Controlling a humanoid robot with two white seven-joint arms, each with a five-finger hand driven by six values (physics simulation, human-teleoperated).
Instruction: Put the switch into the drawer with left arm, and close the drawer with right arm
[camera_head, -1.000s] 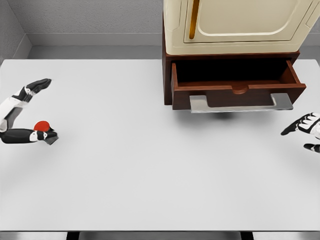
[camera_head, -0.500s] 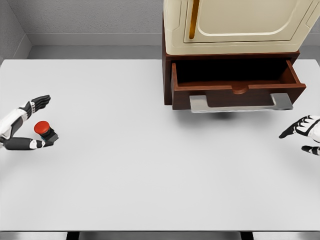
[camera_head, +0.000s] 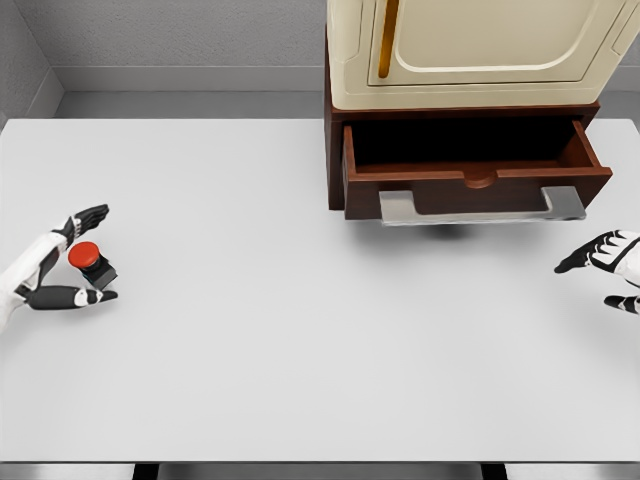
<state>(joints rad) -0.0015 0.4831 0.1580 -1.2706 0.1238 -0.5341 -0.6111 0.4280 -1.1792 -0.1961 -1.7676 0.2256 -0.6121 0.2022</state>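
Reaching stage: my left hand lay at the table's left edge, its fingers spread around the switch, not yet pinching it. The drawer stood open far right. My right hand rested near the right edge, fingers relaxed, empty. Next move, I judged: close on the switch, then lift.

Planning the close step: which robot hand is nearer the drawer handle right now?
Right. The right robot hand sits at the table's right edge, just below and right of the handle. The left robot hand is far across the table, around the switch.
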